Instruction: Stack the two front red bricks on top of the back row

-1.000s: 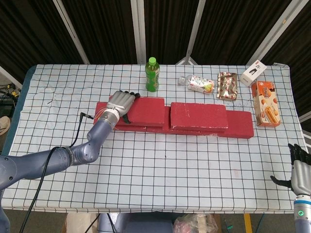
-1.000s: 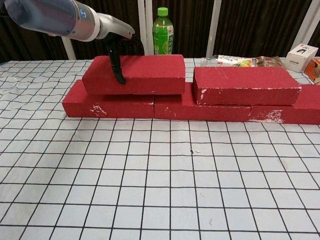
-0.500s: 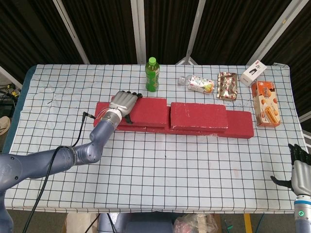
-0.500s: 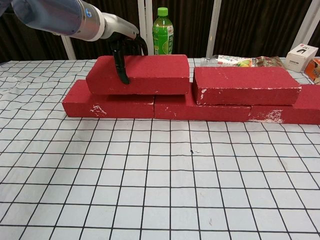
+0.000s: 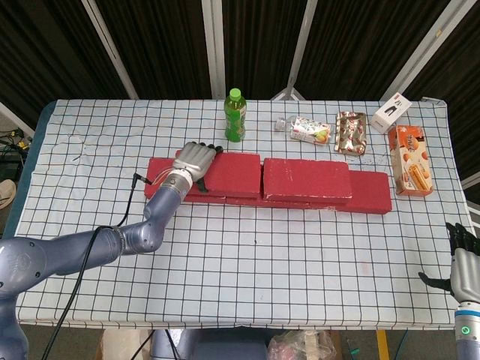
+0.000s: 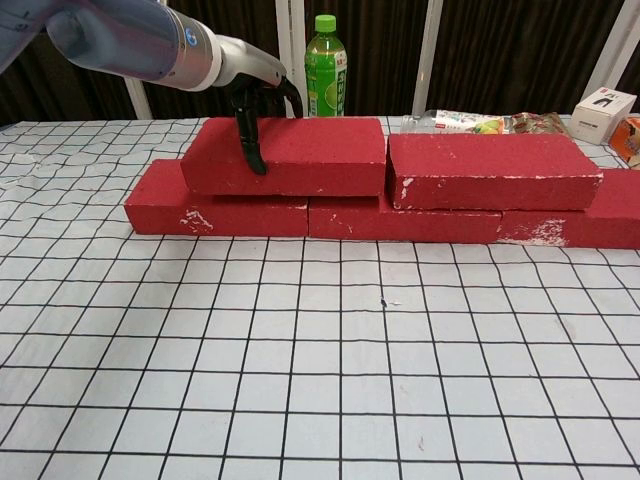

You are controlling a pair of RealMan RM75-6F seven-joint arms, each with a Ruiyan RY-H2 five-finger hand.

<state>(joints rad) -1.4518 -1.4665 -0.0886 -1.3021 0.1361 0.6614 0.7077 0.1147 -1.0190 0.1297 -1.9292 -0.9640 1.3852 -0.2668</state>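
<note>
One red brick lies on top of a back row of red bricks [image 5: 370,195] [image 6: 215,212], and another is held just above the row. My left hand [image 5: 193,160] [image 6: 256,101] grips the left top brick [image 5: 231,172] [image 6: 300,155] near its left end, fingers over the top and the thumb [image 6: 251,142] down its front face. That brick's right end is just short of the right top brick [image 5: 306,178] [image 6: 490,170]. My right hand [image 5: 465,267] hangs at the table's near right corner, far from the bricks, with its fingers apart and nothing in it.
A green bottle [image 5: 235,115] [image 6: 325,63] stands just behind the left top brick. Snack packets [image 5: 310,130] [image 5: 350,133], a white box [image 5: 390,112] and an orange box [image 5: 410,160] lie at the back right. The checked tablecloth [image 5: 255,255] stretches in front of the bricks.
My left hand has carried the left top brick to the right and a little down, just above the back row, narrowing the gap to the right top brick. The right hand has stayed put.
</note>
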